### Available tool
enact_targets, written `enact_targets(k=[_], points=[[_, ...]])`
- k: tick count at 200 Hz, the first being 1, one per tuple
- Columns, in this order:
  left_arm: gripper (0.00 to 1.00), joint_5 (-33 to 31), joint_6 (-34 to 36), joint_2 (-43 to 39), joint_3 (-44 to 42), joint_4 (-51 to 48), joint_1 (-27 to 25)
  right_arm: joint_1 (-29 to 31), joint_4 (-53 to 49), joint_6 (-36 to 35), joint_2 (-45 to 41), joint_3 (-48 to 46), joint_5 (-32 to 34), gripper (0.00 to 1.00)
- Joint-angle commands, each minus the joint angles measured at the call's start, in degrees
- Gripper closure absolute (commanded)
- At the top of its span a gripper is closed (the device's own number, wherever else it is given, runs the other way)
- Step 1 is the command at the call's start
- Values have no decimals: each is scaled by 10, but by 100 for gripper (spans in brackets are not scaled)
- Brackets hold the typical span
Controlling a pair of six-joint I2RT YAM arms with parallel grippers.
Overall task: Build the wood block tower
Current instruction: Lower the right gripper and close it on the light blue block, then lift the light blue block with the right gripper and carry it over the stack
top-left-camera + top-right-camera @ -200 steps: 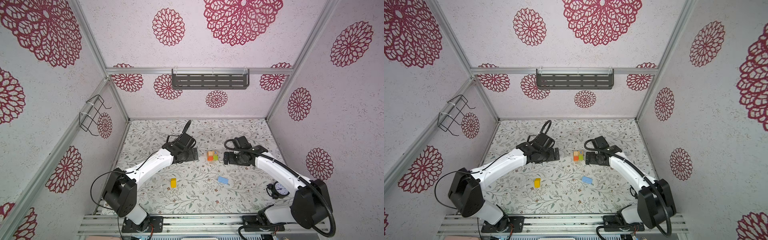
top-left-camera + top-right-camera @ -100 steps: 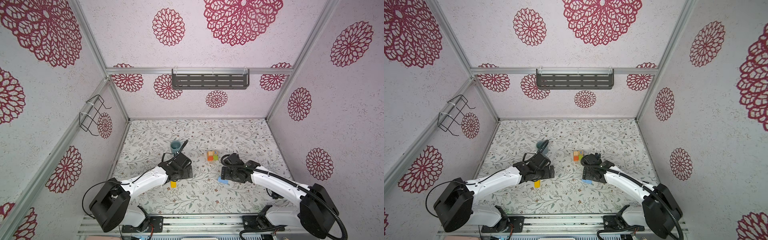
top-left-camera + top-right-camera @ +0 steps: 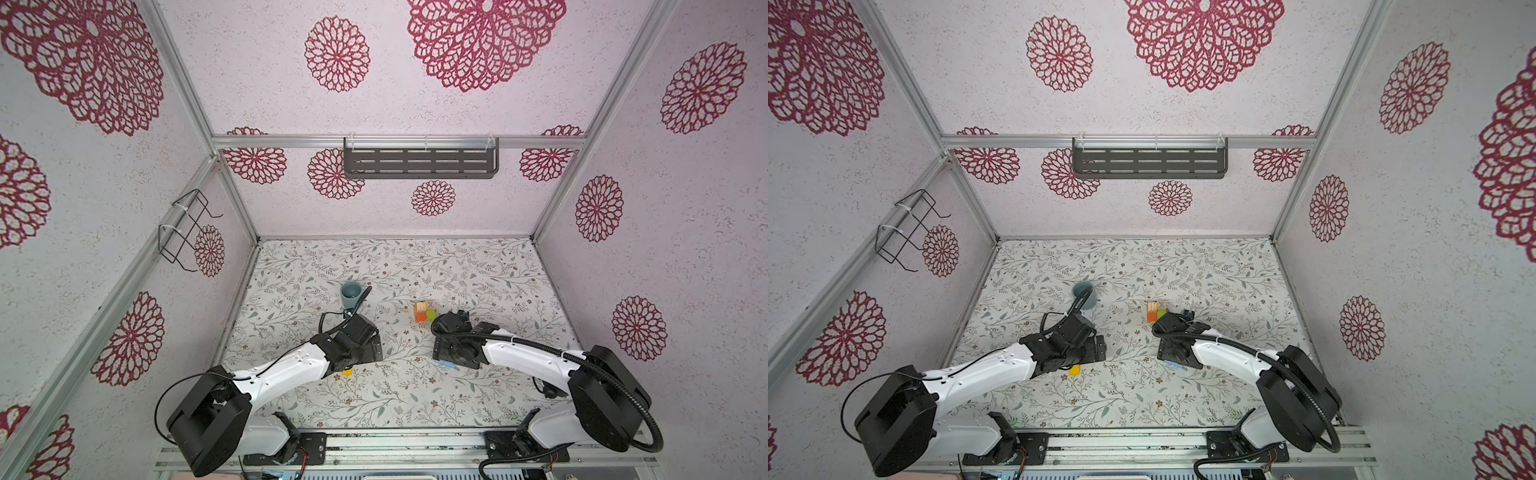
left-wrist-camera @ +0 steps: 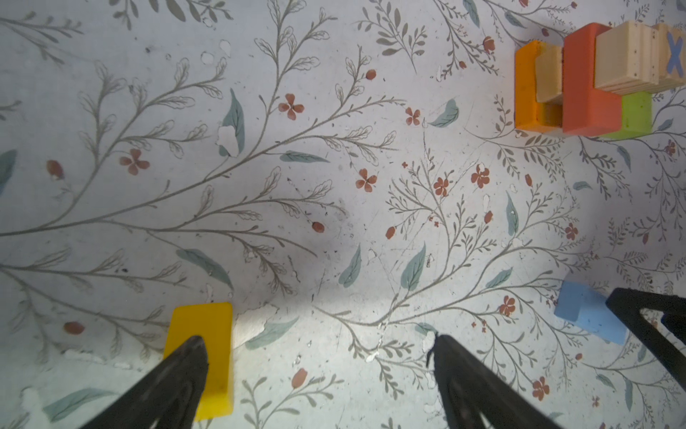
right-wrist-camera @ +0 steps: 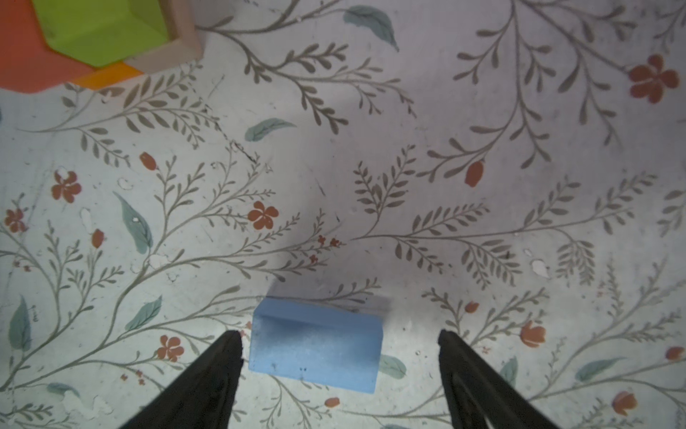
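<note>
Near the floral table's middle, the wide-open right gripper straddles a blue wooden block. The left gripper, equally wide, hangs over a yellow wooden block. The multicoloured block tower stands at eleven o'clock of the blue one.

place: robot lab booth | signs: aluminium frame, flower-papered walls, left arm and right arm on base rail

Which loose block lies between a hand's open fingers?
The blue block, in the gap of the right hand, whose fingers are open. The yellow block lines up with one left hand finger, not the gap.
</note>
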Motion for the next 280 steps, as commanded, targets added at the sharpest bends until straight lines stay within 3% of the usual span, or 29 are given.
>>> enact_targets(k=[1,162,251,280], points=[[3,-11,-4,-10,-9,13,-7,4,2,18,4,16,10,14],[2,-10,2,-38,-41,19,-7,41,16,60,39,11,6,25],[2,-12,-2,-48,-48,17,-6,53,-20,38,87,53,18,32],[2,-13,-2,-46,-42,15,-5,55,-32,29,94,69,24,39]])
